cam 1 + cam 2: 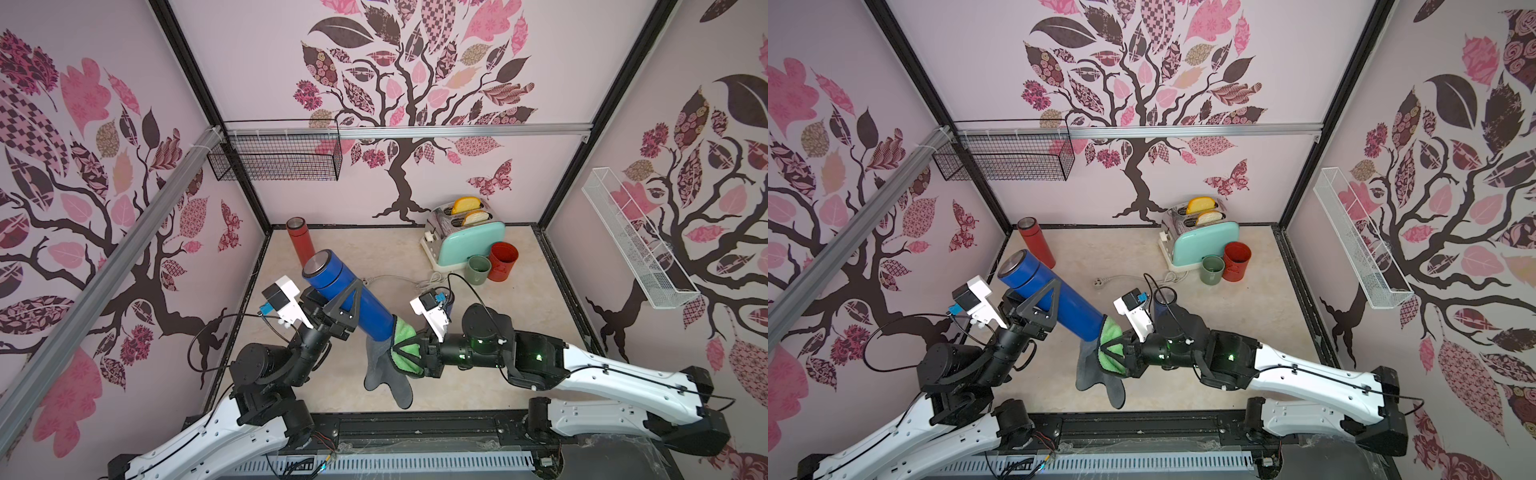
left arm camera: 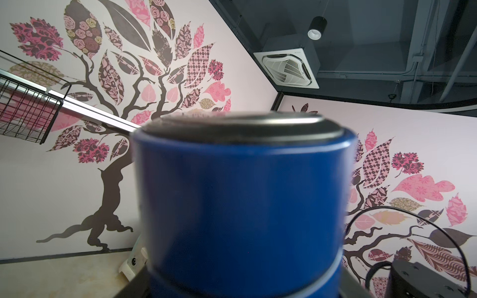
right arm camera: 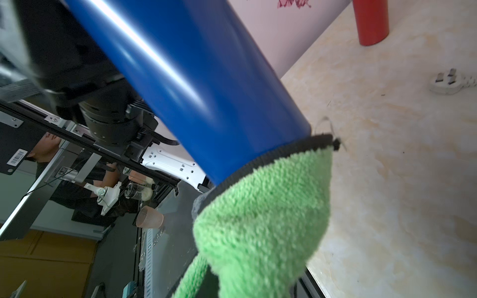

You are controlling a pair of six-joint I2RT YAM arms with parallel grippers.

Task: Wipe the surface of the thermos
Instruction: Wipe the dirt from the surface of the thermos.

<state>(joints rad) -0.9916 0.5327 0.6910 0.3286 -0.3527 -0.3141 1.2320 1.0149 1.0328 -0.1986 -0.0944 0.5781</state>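
A blue thermos [image 1: 332, 276] [image 1: 1034, 280] [image 2: 240, 193] [image 3: 193, 77] with a silver-topped lid is held tilted above the table, lid end up and toward the back left. My left gripper [image 1: 345, 300] [image 1: 1045, 303] is shut on its middle, one black triangular finger lying across the body. A green and grey cloth [image 1: 400, 332] [image 1: 1109, 332] [image 3: 263, 219] is pressed over the thermos's lower end. My right gripper [image 1: 402, 350] [image 1: 1112, 348] is shut on that cloth, whose grey part hangs free above the table. The cloth hides the thermos's base.
A red thermos [image 1: 300, 243] stands at the back left. A mint toaster [image 1: 467, 243] with bread, a green mug [image 1: 478, 270] and a red cup [image 1: 503, 261] stand at the back right, with a white plug [image 1: 1100, 283] and cord nearby. A black wire basket [image 1: 274, 160] and a white rack [image 1: 636, 245] hang on the walls.
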